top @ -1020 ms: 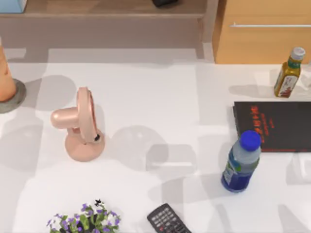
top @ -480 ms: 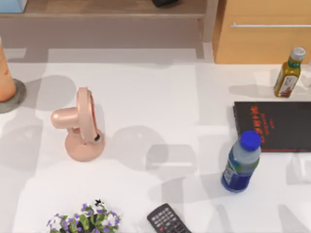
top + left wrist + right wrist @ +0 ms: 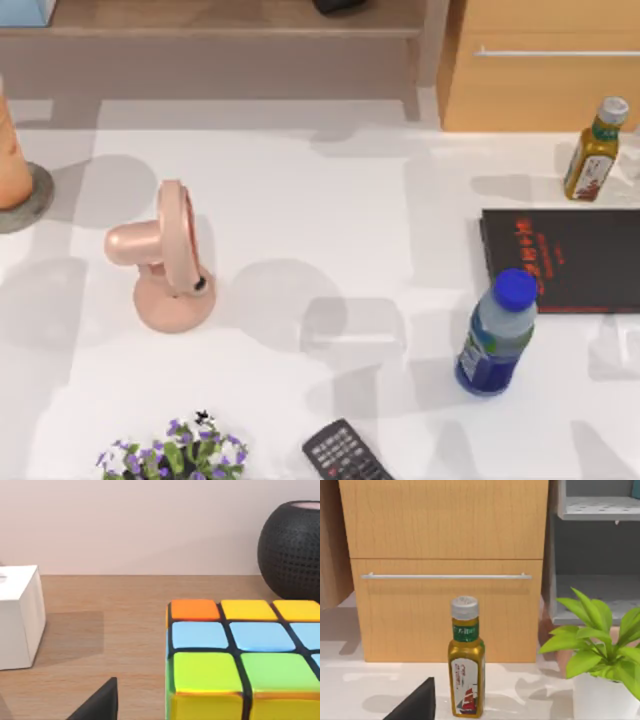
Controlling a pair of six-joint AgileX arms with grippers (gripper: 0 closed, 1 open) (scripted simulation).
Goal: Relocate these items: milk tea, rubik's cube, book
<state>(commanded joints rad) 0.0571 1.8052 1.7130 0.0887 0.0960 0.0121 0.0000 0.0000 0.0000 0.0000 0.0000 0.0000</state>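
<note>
The milk tea (image 3: 10, 150), a peach-orange cup, stands on a grey coaster at the table's far left edge. The rubik's cube (image 3: 240, 655) rests on a wooden surface in the left wrist view, very close, showing orange, yellow, blue and green squares. A dark part of my left gripper (image 3: 97, 705) pokes in beside the cube, apart from it. In the right wrist view a dark part of my right gripper (image 3: 415, 702) sits low, near the yellow-brown bottle (image 3: 466, 657). A teal-blue corner (image 3: 25, 10) shows on the back shelf; I cannot tell whether it is the book.
On the table are a pink fan (image 3: 160, 255), a flat black book with red characters (image 3: 560, 260), a blue-capped bottle (image 3: 497, 335), the yellow-brown bottle (image 3: 593, 150), a remote (image 3: 345, 455) and purple flowers (image 3: 175, 455). A black speaker (image 3: 292, 550) and a white box (image 3: 17, 617) flank the cube. A wooden cabinet (image 3: 445, 555) stands behind the bottle, and a potted plant (image 3: 600, 645) to its right.
Nothing on the table has moved. Only the soft shadows near the table's back edge and centre have shifted slightly.
</note>
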